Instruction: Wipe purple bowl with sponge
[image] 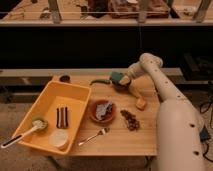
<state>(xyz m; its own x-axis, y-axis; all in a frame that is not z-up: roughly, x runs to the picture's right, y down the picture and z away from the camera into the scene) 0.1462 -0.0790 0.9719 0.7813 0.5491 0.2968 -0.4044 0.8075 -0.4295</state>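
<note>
The teal-green sponge (pixel 117 76) is held at the tip of my gripper (pixel 121 80), which is shut on it at the back middle of the wooden table. Directly beneath the sponge sits the purple bowl (pixel 120 87), very dark and mostly covered by the sponge and the gripper. The sponge rests on or just above the bowl's rim; I cannot tell whether they touch. My white arm (pixel 165 95) reaches in from the right.
An orange-yellow chunk (pixel 141 103) lies right of the bowl. A reddish-brown bowl (pixel 102 110) with greyish stuff, a dark crumbly pile (pixel 131 120) and a fork (pixel 94 136) lie nearer the front. A yellow bin (pixel 75 97) fills the left side.
</note>
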